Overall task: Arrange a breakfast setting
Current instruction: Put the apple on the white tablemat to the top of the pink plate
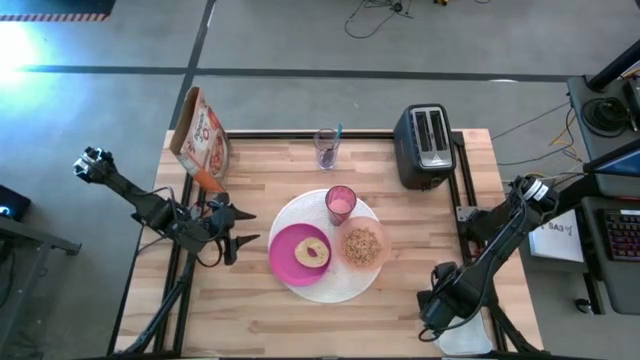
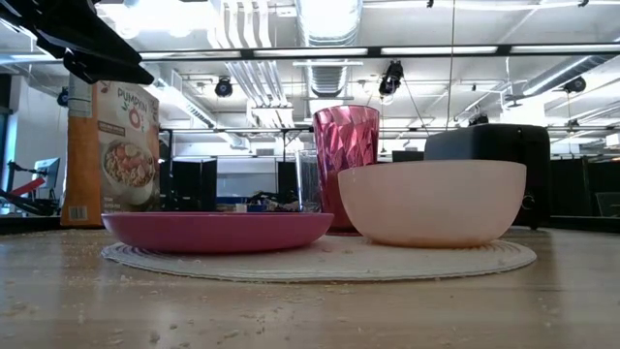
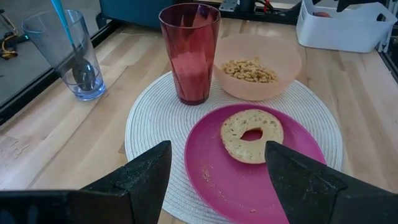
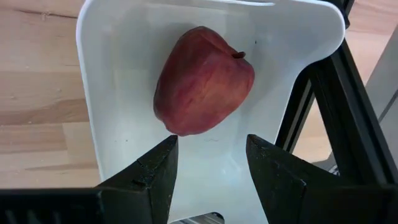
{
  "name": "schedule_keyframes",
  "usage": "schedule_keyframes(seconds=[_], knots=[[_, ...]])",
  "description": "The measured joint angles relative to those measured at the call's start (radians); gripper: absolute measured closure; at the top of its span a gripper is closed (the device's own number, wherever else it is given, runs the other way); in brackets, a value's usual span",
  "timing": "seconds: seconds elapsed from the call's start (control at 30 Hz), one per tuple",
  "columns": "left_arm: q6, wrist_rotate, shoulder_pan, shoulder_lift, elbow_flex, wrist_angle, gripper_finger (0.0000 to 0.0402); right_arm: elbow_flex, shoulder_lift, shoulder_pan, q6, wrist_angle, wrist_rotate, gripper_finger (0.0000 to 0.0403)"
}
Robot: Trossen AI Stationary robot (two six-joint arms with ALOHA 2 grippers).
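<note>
The wooden table (image 1: 300, 320) has a pale butcher-block top dusted with crumbs and stands on a grey floor crossed by cables. Beyond it the low view shows an open workshop with ceiling ducts and strip lights.

At the table's centre lies a round white mat (image 1: 325, 285). On it, at about 8 o'clock, sits a magenta plate (image 1: 290, 262) carrying a bagel (image 1: 313, 252) with its cut face up. At 3 o'clock is a peach bowl (image 1: 364, 244) of brown cereal (image 3: 250, 70), and at 12 o'clock a pink tumbler (image 1: 340, 203), upright.

Off the mat toward 12 o'clock stands a clear glass (image 1: 326, 149) holding a spoon (image 3: 69, 43) with a teal handle. A black toaster (image 1: 428, 148) sits at 1 o'clock and a cereal box (image 1: 200, 138) at 10 o'clock.

The left gripper (image 1: 238, 240) hovers at 9 o'clock beside the magenta plate, fingers apart and empty. The right gripper (image 4: 210, 165) hangs at 5 o'clock over a white bin (image 4: 124, 112) at the table's edge, fingers spread just short of a red apple (image 4: 204, 81) lying in it.
</note>
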Motion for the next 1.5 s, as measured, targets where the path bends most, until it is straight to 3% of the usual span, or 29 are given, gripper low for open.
schedule_keyframes(seconds=[0.33,1.5], knots=[[0.0,0.0,0.0,0.0,0.0,-0.043,0.0159,-0.054,0.0,0.0,0.009,0.004,0.004,0.0174],[-0.008,0.014,0.0,0.0,0.0,-0.053,0.0159,-0.357,-0.023,-0.001,-0.029,0.34,-0.001,0.0172]])
